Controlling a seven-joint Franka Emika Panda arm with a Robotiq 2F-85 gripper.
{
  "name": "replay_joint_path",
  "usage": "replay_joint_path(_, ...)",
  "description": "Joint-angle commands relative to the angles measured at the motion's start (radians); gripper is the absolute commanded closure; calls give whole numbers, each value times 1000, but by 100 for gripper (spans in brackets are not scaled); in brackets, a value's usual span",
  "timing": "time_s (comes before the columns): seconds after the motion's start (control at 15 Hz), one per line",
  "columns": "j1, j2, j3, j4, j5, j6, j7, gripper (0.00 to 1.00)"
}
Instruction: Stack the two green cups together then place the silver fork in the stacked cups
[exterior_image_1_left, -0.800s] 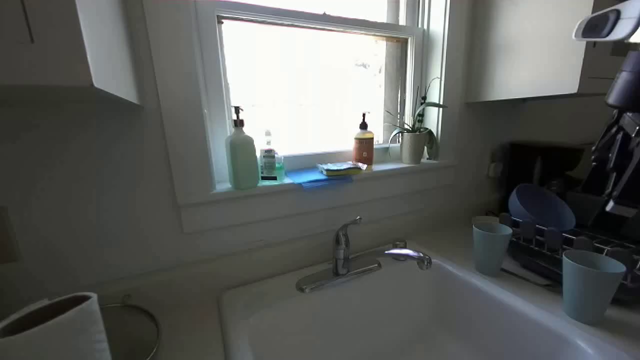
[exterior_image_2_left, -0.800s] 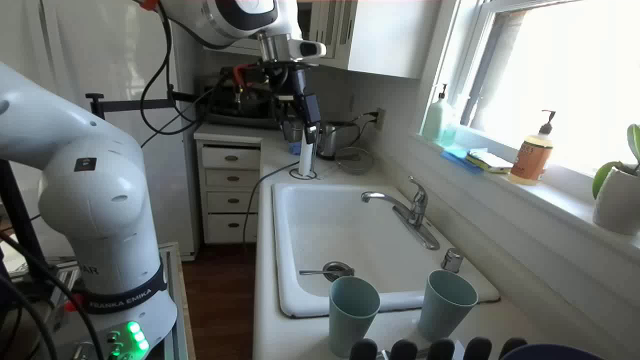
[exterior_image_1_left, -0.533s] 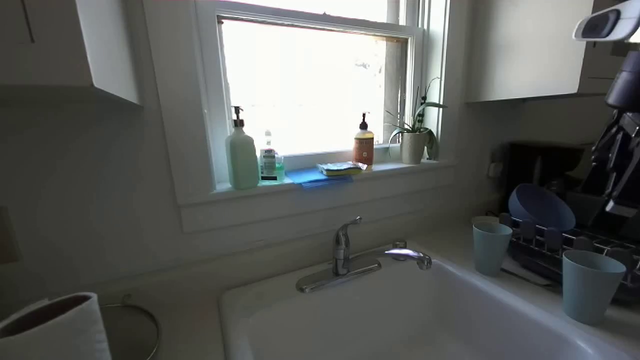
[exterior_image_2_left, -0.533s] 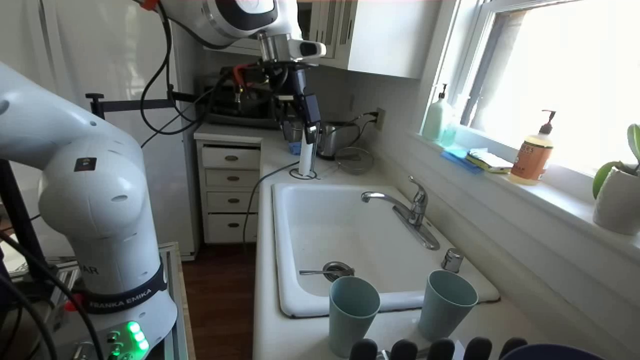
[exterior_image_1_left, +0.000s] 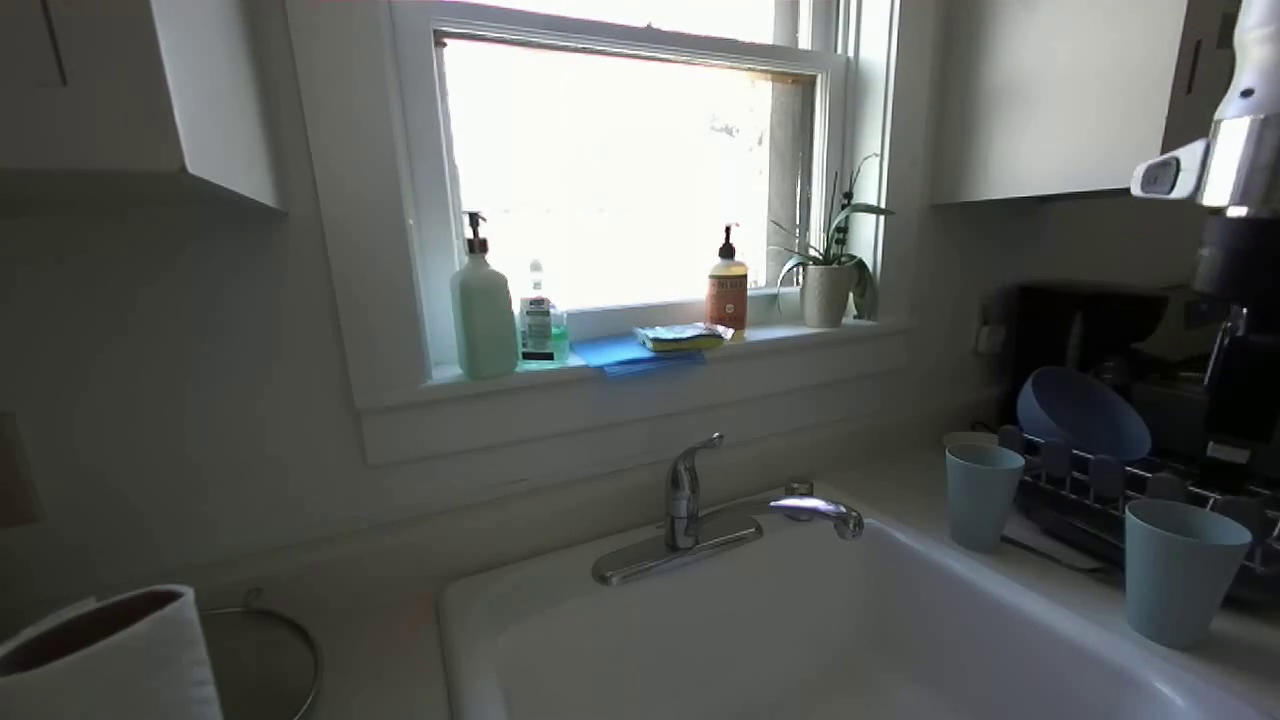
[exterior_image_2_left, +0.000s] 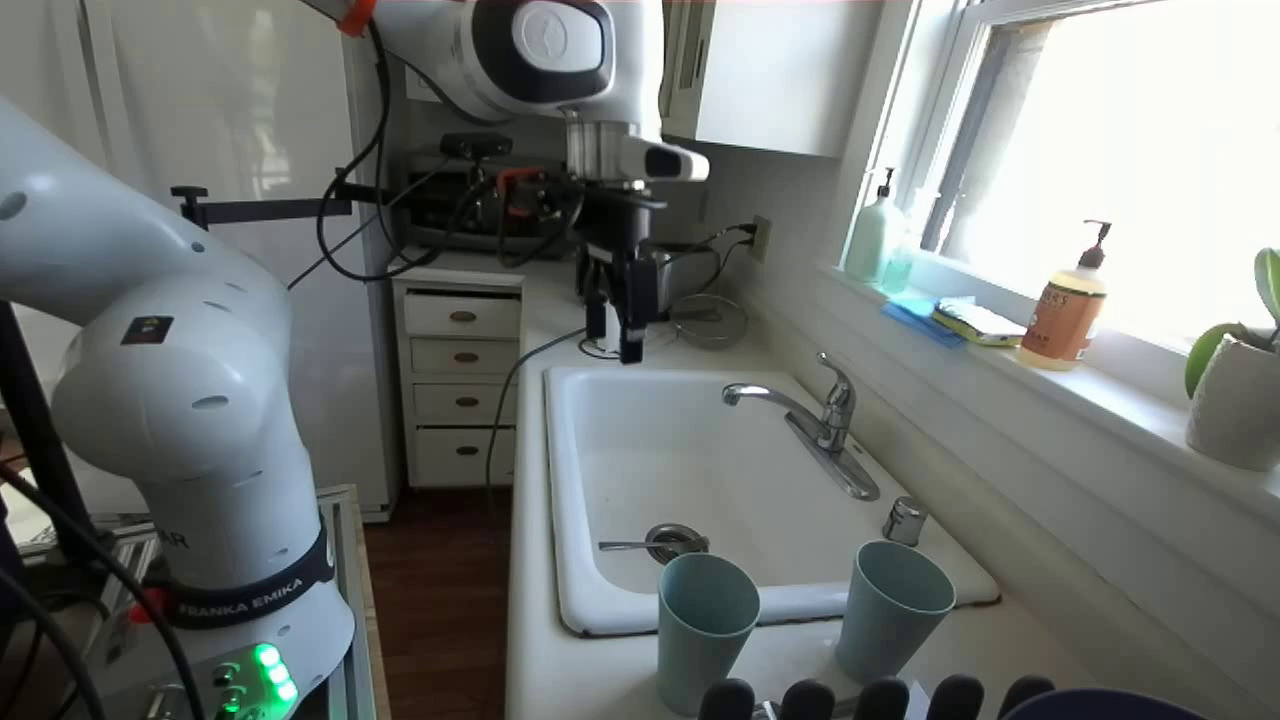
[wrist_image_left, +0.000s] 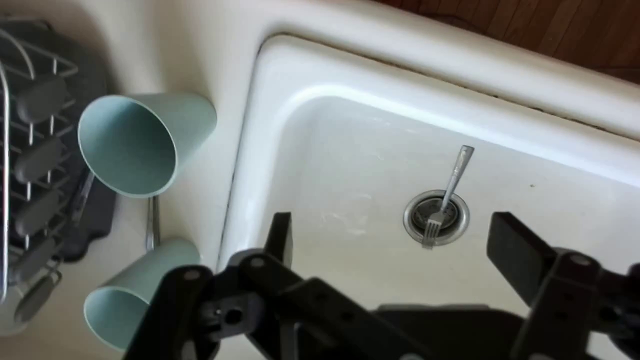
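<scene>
- Gripper (wrist_image_left: 392, 245): jaws wide apart, fingers directed downward; the wrist view shows the white sink (wrist_image_left: 340, 165) beneath them.
- Panda arm (exterior_image_2_left: 190, 390): base standing beside the counter across a strip of wood floor; gripper carried in the air.
- Silver fork (wrist_image_left: 450, 189): lying in the sink, across the drain (wrist_image_left: 424, 214). Handle directed toward the wood-floor side; tines reach over the drain's metal ring on the opposite side.
- Front green cup (wrist_image_left: 145, 145): upright, mouth up, on the counter (wrist_image_left: 215, 45) between the sink and the dish rack (wrist_image_left: 37, 157).
- Window-side green cup (wrist_image_left: 150, 272): upright on the same stretch of counter, apart from the front green cup; partly covered by the gripper in the wrist view.
- Slim metal item (wrist_image_left: 152, 225): on the counter, visible between the two cups; type cannot be determined.
- Blue bowl (exterior_image_1_left: 1085, 415): tilted, in the dish rack.
- Faucet (exterior_image_2_left: 838, 405): fitted on the sink's window side, spout extending over the basin.
- Windowsill (exterior_image_1_left: 772, 334): bears a pale green pump bottle (exterior_image_1_left: 486, 320), a labelled clear bottle (exterior_image_1_left: 538, 335), a blue cloth (exterior_image_1_left: 600, 352), a sponge (exterior_image_1_left: 683, 343), an orange-labelled soap dispenser (exterior_image_1_left: 727, 300) and a potted plant (exterior_image_1_left: 828, 298).
</scene>
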Motion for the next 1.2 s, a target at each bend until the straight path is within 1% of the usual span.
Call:
replay_joint_path(0.0, -61, 47, -130, -40, -6, 18, -60, 0)
replay_joint_path(0.13, -96, 77, -205, -60, 3, 73, -106, 0)
replay_joint_path(0.27, -119, 123, -275, -71, 16, 171, -162, 0)
replay_joint_path(0.4, -122, 182, -332, -63, 46, 256, -220, 0)
replay_joint_path(0.47, -126, 208, -349, -62, 56, 293, -232, 0)
replay_joint_path(0.53, -136, 152, -308, -66, 31, 226, -200, 0)
replay_joint_path(0.67, -139, 193, -331, -67, 42, 272, -220, 0)
replay_joint_path(0.8, -139, 208, -332, -66, 43, 283, -220, 0)
replay_joint_path(0.87, -156, 253, -320, -51, 18, 301, -188, 0)
replay_joint_path(1.13, -177, 321, -323, -39, 11, 366, -186, 0)
